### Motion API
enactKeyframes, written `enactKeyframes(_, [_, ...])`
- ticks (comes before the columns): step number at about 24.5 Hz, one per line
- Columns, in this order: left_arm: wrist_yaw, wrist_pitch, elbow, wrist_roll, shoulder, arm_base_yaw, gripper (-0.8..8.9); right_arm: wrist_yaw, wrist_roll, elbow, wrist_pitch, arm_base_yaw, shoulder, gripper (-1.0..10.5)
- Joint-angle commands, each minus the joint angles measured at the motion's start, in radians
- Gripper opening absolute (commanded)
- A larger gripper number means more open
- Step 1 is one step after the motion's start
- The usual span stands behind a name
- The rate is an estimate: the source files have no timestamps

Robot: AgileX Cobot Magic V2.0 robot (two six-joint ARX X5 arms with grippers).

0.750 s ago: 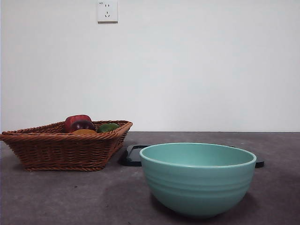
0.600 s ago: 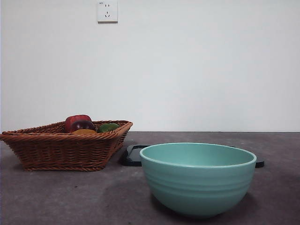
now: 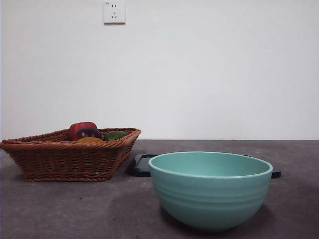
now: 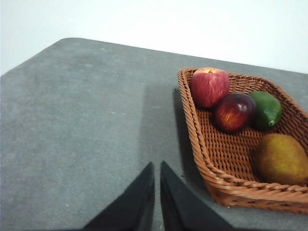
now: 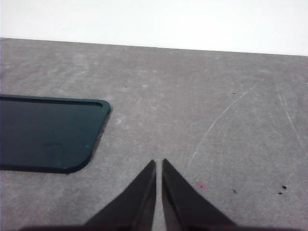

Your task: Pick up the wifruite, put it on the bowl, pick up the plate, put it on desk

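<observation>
The orange-brown wifruite (image 4: 281, 159) lies in a wicker basket (image 4: 226, 185), with only its top showing in the front view (image 3: 89, 140). The mint-green bowl (image 3: 210, 189) stands empty near the front of the grey desk (image 3: 75, 214). A flat dark plate (image 3: 141, 165) lies on the desk behind the bowl; it also shows in the right wrist view (image 5: 45, 133). My left gripper (image 4: 157, 166) is shut and empty above bare desk beside the basket. My right gripper (image 5: 159, 163) is shut and empty above bare desk beside the plate's corner.
The basket (image 3: 70, 157) stands at the left of the desk and also holds a red apple (image 4: 210, 86), a dark red-purple fruit (image 4: 234, 112) and a green fruit (image 4: 264, 109). A white wall with a socket (image 3: 114, 12) is behind.
</observation>
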Motion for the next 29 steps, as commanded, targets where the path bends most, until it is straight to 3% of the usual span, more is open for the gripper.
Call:
enactKeyframes(1, [0.001, -0.002, -0.020, -0.046, -0.002, 0.000, 0.19, -0.007, 0.035, -0.006, 0.011, 0.000, -0.003, 0.2])
enactKeyframes(7, [0.027, -0.005, -0.016, -0.126, -0.002, -0.006, 0.17, -0.064, 0.166, -0.005, 0.005, 0.000, -0.003, 0.1])
enactKeyframes(11, [0.031, -0.004, 0.003, -0.169, 0.000, -0.030, 0.17, -0.086, 0.341, 0.011, 0.008, 0.001, -0.003, 0.1])
enactKeyframes(15, [0.030, 0.021, 0.020, -0.311, 0.001, -0.054, 0.17, -0.083, 0.453, 0.052, 0.009, 0.002, -0.002, 0.1])
enactKeyframes(18, [0.031, 0.050, 0.041, -0.362, 0.008, -0.083, 0.17, -0.085, 0.515, 0.100, 0.005, 0.006, 0.000, 0.1])
enactKeyframes(25, [0.072, 0.019, 0.206, -0.379, 0.089, -0.129, 0.17, -0.107, 0.545, 0.284, -0.138, 0.037, 0.081, 0.1])
enactKeyframes(29, [0.138, -0.084, 0.383, -0.316, 0.190, -0.140, 0.17, -0.194, 0.514, 0.407, -0.189, 0.047, 0.170, 0.1])
